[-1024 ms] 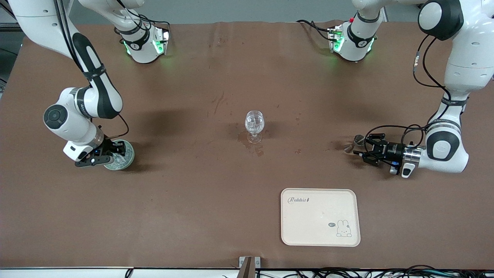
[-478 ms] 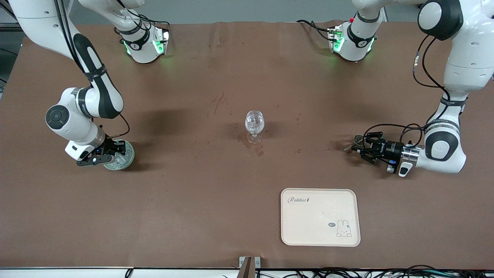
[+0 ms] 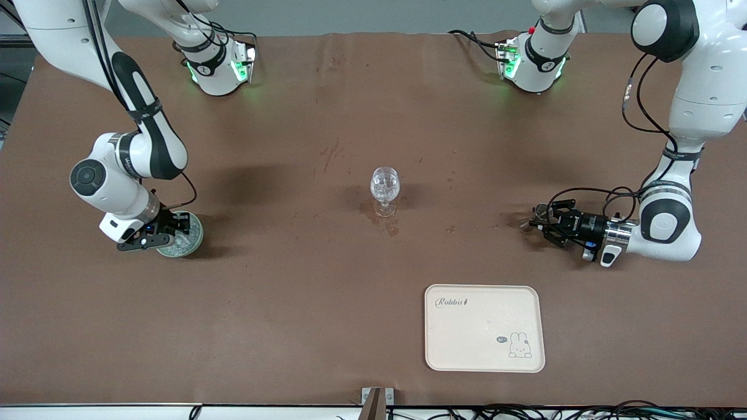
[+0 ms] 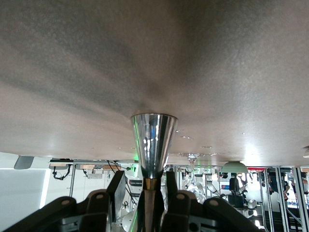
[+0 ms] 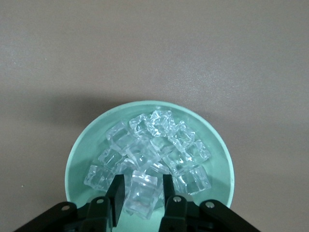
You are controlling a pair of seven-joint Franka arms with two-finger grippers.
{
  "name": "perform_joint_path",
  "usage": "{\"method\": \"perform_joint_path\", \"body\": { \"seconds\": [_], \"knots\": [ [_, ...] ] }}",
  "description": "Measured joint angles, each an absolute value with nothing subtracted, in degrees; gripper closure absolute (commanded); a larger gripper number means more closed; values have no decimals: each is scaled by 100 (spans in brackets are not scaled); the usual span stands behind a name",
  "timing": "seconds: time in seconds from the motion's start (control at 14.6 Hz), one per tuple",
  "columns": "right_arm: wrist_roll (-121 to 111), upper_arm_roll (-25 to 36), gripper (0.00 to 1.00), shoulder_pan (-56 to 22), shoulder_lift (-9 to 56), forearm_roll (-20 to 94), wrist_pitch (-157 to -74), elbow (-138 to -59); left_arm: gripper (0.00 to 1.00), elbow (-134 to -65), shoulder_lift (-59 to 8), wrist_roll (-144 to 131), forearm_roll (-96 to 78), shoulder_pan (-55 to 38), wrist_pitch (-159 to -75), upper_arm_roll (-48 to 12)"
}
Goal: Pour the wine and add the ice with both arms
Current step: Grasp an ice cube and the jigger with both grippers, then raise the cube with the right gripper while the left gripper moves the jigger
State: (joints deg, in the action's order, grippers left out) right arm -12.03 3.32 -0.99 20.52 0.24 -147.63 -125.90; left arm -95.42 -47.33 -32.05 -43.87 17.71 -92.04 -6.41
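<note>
Right hand (image 5: 140,195) of mine is still open around one clear, glassy ice (image 5: 141,193) cube in the green bowl (image 5: 77,159); left hand (image 4: 143,195) is closing on a shiny metal cup (image 4: 153,142), base hidden.

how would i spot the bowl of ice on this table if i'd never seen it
Start at the brown table and go to the right arm's end. There the right gripper reaches into a pale green bowl, its fingers around one cube of the ice. It is the only green dish; the stemmed glass at mid-table is clear.
</note>
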Motion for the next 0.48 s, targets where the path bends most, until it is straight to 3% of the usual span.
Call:
{"method": "perform_joint_path", "body": {
  "seconds": [0.2,0.41,0.48],
  "knots": [
    [-1203,332,66,-99,2091,24,-14835,-12590,75,-9541,-4734,-3212,-4389,1759,-9204,-643],
    [-1203,332,66,-99,2110,24,-14864,-12589,95,-9528,-4735,-3225,-4395,1706,-9205,-644],
    [-1203,332,66,-99,2110,24,-14863,-12589,97,-9509,-4735,-3240,-4396,1692,-9205,-645]
  ]
}}
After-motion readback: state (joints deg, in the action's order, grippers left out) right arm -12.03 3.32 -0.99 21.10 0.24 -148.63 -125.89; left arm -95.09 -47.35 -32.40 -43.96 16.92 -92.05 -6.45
